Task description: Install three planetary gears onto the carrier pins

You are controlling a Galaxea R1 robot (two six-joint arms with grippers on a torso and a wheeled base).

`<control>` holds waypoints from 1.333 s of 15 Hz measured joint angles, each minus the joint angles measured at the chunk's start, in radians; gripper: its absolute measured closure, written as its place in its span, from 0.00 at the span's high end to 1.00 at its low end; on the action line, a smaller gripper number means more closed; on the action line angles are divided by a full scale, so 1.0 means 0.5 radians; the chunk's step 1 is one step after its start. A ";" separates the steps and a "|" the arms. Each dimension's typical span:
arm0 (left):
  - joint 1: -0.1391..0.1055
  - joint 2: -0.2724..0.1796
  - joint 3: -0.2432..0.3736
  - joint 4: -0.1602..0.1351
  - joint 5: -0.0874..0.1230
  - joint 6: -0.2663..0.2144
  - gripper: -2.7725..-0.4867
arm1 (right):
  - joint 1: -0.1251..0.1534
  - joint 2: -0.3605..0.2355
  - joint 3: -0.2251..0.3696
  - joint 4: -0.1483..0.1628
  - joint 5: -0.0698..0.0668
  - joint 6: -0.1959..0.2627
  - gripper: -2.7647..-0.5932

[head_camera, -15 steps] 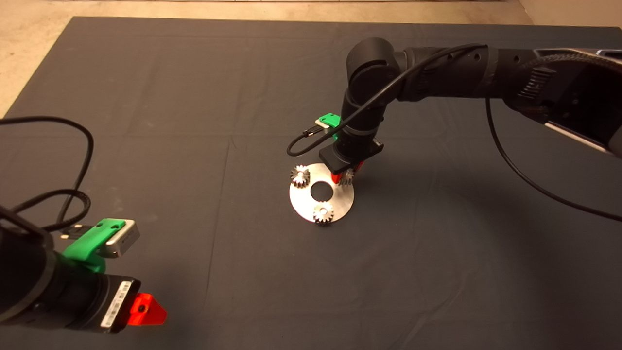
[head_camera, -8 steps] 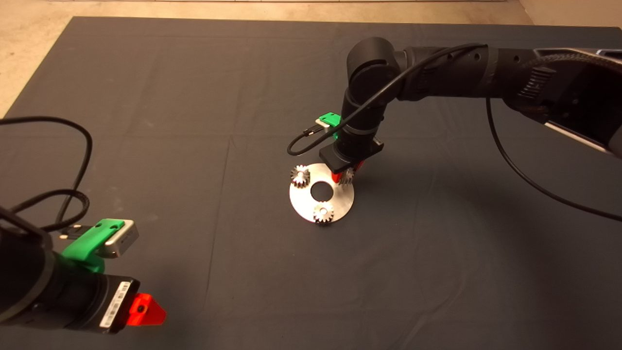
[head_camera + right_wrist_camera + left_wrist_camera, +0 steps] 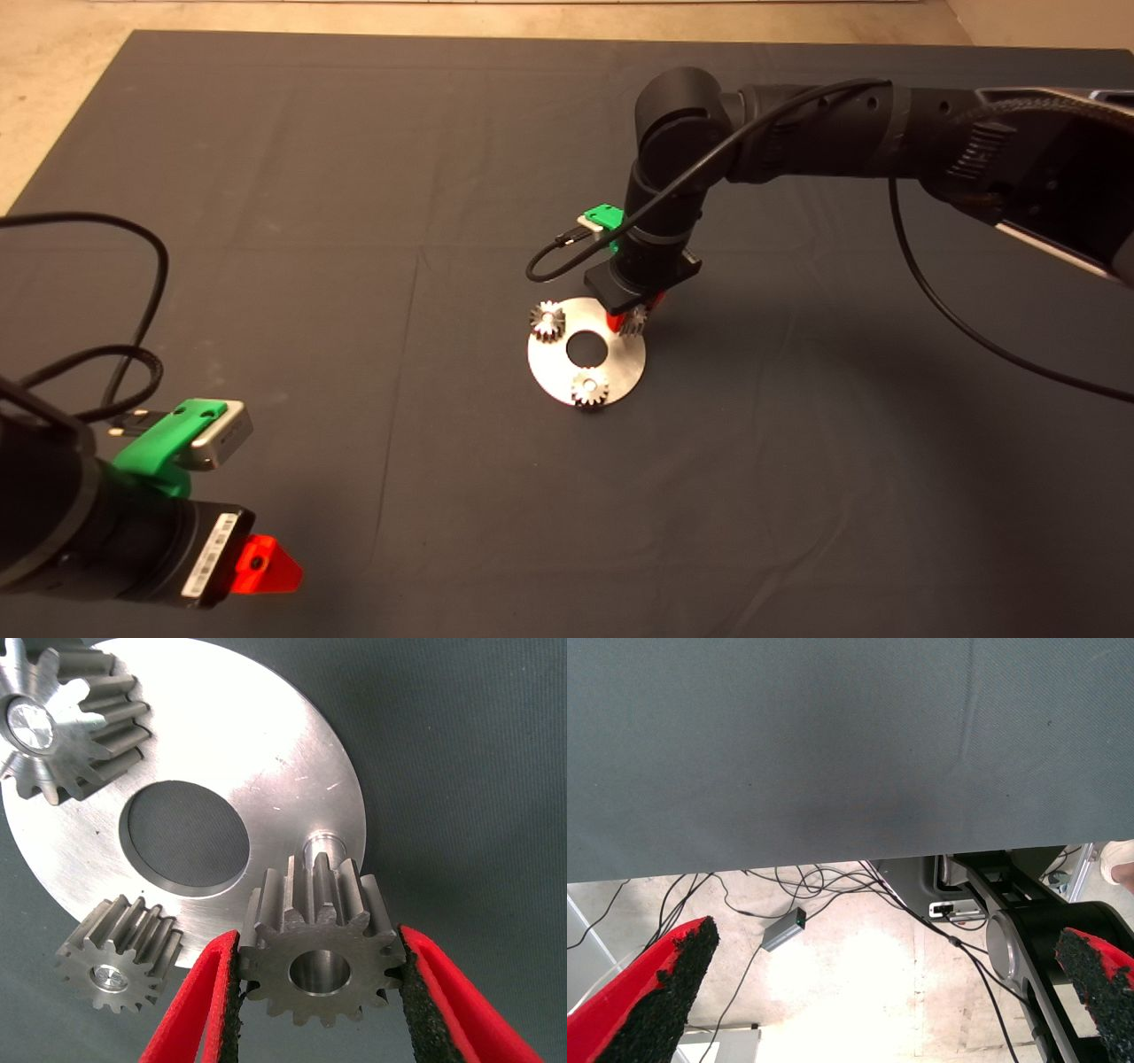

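The silver disc (image 3: 620,368) (image 3: 266,753) lies mid-mat. Two planetary gears sit on carrier pins: one at the disc's far left (image 3: 547,320) (image 3: 53,722), one at its near edge (image 3: 590,387) (image 3: 120,952). My right gripper (image 3: 633,319) (image 3: 319,939) is shut on the third gear (image 3: 631,324) (image 3: 321,966) at the disc's right rim. That gear's centre hole is empty. A bare carrier pin (image 3: 321,840) stands just beyond it. My left gripper (image 3: 261,564) (image 3: 877,992) waits open at the mat's lower left.
The dark mat (image 3: 354,221) covers the table, with bare floor (image 3: 53,71) beyond its far left corner. The right arm (image 3: 797,142) reaches in above the mat's right half. Cables (image 3: 797,904) lie on the floor in the left wrist view.
The right arm has shifted very slightly to the right, with the gear still held at the disc's right rim. The left arm has not moved.
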 joint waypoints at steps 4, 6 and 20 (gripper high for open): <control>0.000 -0.001 0.000 0.000 0.001 0.000 1.00 | 0.001 -0.002 0.000 -0.006 0.000 0.000 0.21; 0.000 -0.001 0.000 0.000 0.000 0.000 1.00 | 0.001 -0.013 0.000 -0.007 0.002 0.000 0.21; 0.000 -0.001 0.000 0.000 0.001 0.000 1.00 | 0.001 -0.028 -0.001 -0.060 0.000 0.001 0.21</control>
